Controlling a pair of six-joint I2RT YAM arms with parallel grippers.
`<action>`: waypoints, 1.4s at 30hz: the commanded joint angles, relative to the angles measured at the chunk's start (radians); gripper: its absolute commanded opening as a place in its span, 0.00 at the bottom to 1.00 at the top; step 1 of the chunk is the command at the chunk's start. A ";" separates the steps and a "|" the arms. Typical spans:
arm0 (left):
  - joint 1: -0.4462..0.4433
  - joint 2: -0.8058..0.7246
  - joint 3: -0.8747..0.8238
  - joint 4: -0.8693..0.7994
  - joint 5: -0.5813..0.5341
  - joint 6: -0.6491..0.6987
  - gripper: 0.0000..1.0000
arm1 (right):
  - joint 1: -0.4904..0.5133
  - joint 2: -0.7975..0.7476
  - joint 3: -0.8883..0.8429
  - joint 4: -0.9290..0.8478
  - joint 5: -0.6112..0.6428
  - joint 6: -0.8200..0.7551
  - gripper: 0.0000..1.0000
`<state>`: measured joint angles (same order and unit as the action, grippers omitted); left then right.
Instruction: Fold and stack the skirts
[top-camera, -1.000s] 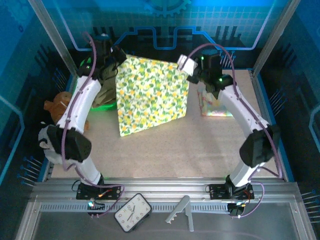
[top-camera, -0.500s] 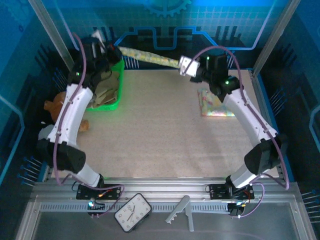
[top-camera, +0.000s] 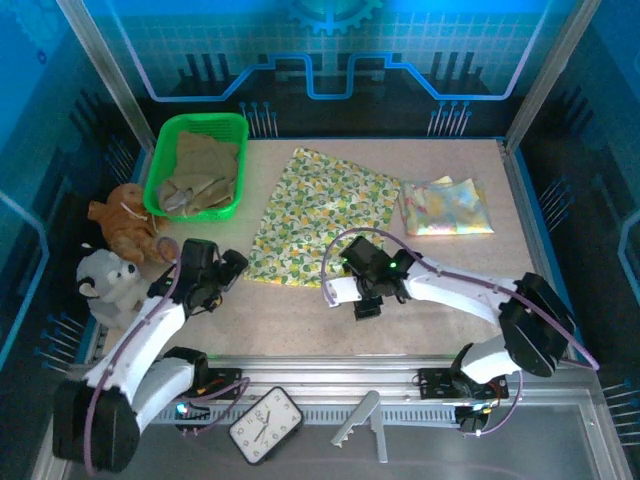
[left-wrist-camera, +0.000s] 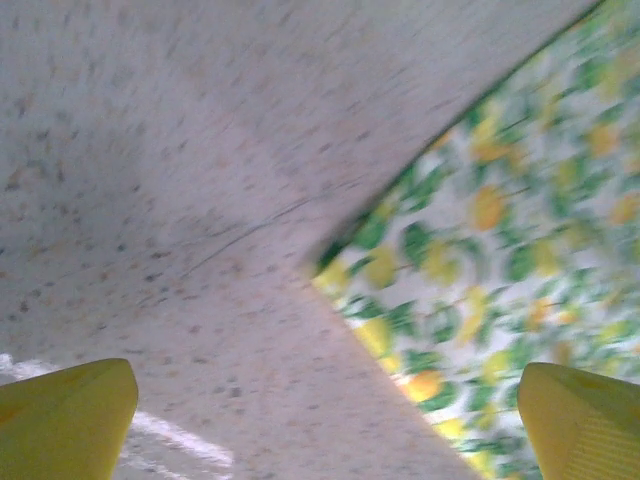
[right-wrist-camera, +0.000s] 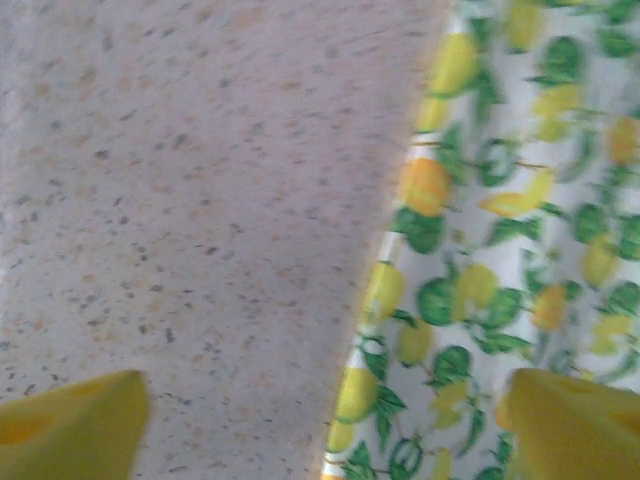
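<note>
Since the yellow-green floral skirt (top-camera: 320, 215) is lying spread flat mid-table, I'd say you're right at the start of its fold. The pastel patchwork skirt (top-camera: 445, 207) sits folded just to its right, so that's probably your stack spot. Both tools are splayed wide and holding nothing, with the left gripper (left-wrist-camera: 327, 415) over the skirt's near corner and the right gripper (right-wrist-camera: 320, 420) over its edge. Next you'd want to pinch two corners and carry them across evenly.

seemingly four skirts (top-camera: 318, 215), two plush toys (top-camera: 125, 222), one basket (top-camera: 160, 172), one clock (top-camera: 266, 424).
</note>
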<state>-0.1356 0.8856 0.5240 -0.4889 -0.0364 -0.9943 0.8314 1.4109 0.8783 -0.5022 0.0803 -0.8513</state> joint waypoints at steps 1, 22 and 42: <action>-0.007 0.009 0.073 -0.006 -0.028 -0.025 0.99 | -0.099 -0.119 -0.039 0.256 -0.042 0.213 1.00; -0.218 0.807 0.456 0.242 0.140 -0.026 0.99 | -0.611 0.617 0.640 0.048 -0.302 1.486 1.00; -0.187 0.737 0.235 0.213 0.028 -0.149 0.99 | -0.601 1.014 1.077 -0.111 -0.351 1.545 1.00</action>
<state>-0.3393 1.6257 0.8337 -0.1623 0.0723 -1.0843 0.2222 2.3547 1.9247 -0.5690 -0.2512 0.6617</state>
